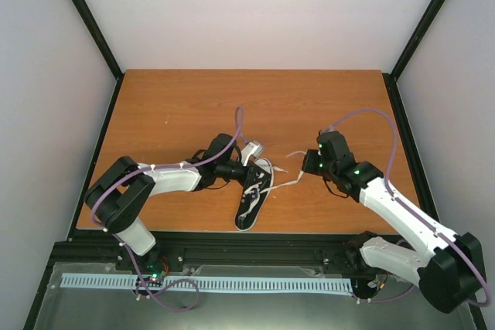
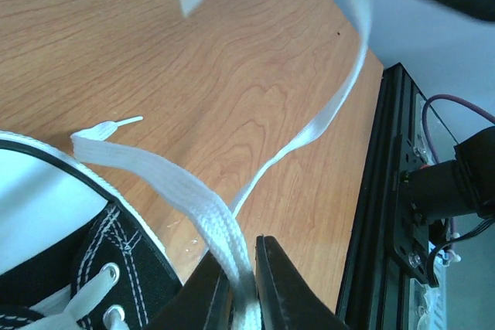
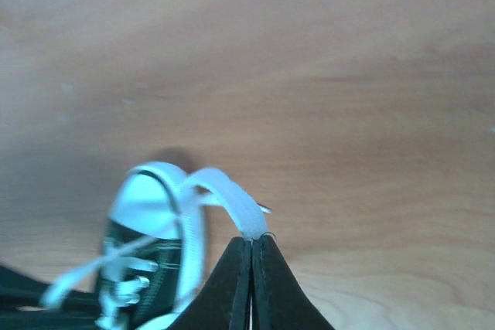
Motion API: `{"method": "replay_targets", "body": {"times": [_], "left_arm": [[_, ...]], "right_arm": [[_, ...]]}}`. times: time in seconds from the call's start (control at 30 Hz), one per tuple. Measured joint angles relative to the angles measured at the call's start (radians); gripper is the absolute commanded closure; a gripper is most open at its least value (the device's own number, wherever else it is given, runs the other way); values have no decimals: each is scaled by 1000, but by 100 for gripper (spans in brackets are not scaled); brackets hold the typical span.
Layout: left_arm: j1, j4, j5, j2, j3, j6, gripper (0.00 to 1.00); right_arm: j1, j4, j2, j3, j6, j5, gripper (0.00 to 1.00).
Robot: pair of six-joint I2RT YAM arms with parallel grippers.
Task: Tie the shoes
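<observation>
With left claw (image 2: pixel 244 259), slightly open, a flat lace (image 2: pixel 174 179) loose between the fingers, just beside the shoe (image 2: pixel 85 276). With right claw (image 3: pixel 251 243), closed on a lace fold (image 3: pixel 224 191), lifted off the table (image 1: pixel 193 106); same lace or the other one, cannot tell. Find the shoe on the table between both arms, near the front edge, laces upward.

Probably the crossing step; no knot to see yet. For doing it well: hold both grips firm, against slipping of the flat band from narrow pads. Pull slowly and evenly to both sides, otherwise will drag or roll the light shoe. Hold the strands low and taut, pass one clearly over the other, avoid twisting. Watch the loose end (image 2: pixel 108 125), so as not to trap it under the crossing.
</observation>
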Motion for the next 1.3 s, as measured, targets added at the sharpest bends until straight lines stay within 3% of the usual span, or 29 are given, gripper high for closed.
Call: {"method": "replay_targets", "body": {"times": [0.13,0.47,1.07,1.17,1.3], "left_arm": [[0,-3,32,27,18,6,88],[0,-6,76,66,32,9,81],[0,-23,5,87,65,15,70],[0,-27,-5,91,65,17,75],[-9,-42,-16,93,71,31,91]], "right_arm": [[0,54,-27,49,-11,-64,97],[7,174,100,198,-45,-146,97],[10,190,113,214,-58,-193,97],[12,190,116,227,-58,-201,97],[16,200,133,249,-59,-216,97]]}}
